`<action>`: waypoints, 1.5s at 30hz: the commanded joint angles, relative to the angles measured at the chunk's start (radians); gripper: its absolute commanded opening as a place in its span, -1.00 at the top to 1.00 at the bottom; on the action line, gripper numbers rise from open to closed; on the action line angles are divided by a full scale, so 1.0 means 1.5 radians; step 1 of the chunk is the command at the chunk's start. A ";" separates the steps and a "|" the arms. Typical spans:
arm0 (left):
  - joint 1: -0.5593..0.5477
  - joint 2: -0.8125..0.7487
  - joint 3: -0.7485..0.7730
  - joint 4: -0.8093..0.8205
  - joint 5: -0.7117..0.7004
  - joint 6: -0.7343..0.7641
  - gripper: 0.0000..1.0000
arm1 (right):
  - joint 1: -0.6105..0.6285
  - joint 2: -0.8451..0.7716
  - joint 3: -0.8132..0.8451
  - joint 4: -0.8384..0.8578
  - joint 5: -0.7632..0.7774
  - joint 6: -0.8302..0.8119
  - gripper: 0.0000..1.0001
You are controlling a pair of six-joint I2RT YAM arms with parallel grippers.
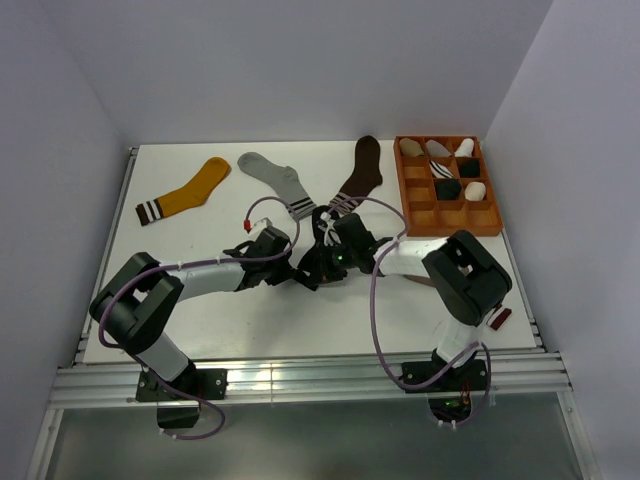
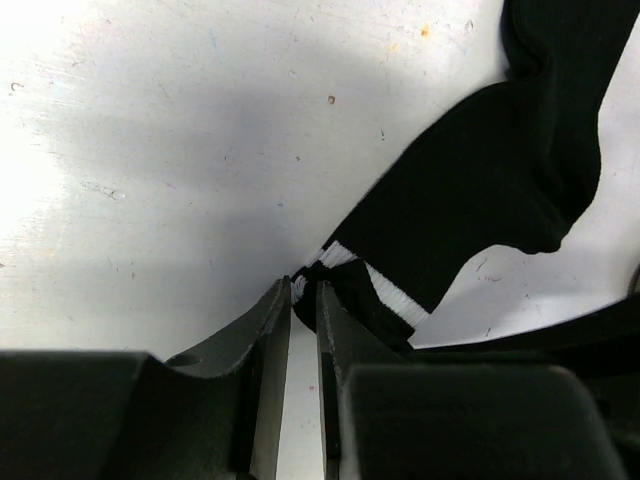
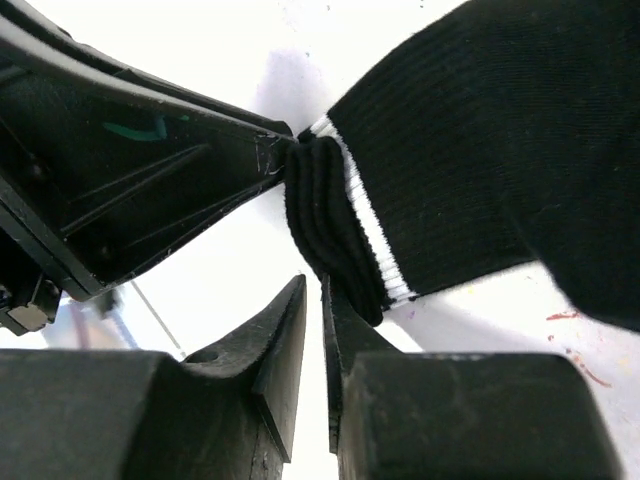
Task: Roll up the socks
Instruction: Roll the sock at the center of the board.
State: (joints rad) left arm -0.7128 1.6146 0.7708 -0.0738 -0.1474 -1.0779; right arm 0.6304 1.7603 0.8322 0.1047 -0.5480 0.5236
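A black sock with white cuff stripes (image 2: 480, 190) lies on the white table between my two grippers. It also shows in the right wrist view (image 3: 480, 140). My left gripper (image 2: 303, 285) is shut on the bunched edge of its cuff. In the top view the left gripper (image 1: 303, 264) meets my right gripper (image 1: 322, 262) at the table's middle, and the arms hide most of the sock. My right gripper (image 3: 313, 282) has its jaws nearly together with nothing between them. The folded cuff rests against its right finger. The plain black and taupe socks do not show laid out.
A mustard sock (image 1: 190, 190), a light grey sock (image 1: 272, 175) and a dark brown sock (image 1: 362, 168) lie along the back of the table. An orange compartment tray (image 1: 455, 227) with several rolled socks stands at the back right.
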 commanded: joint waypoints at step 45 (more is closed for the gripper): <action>-0.001 0.008 -0.006 -0.089 -0.024 0.013 0.60 | 0.188 -0.122 0.003 -0.057 0.322 -0.185 0.51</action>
State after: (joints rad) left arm -0.7128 1.6142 0.7746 -0.0856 -0.1474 -1.0821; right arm 0.9024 1.5574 0.8219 -0.0010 -0.1051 0.2665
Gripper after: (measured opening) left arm 0.209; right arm 0.246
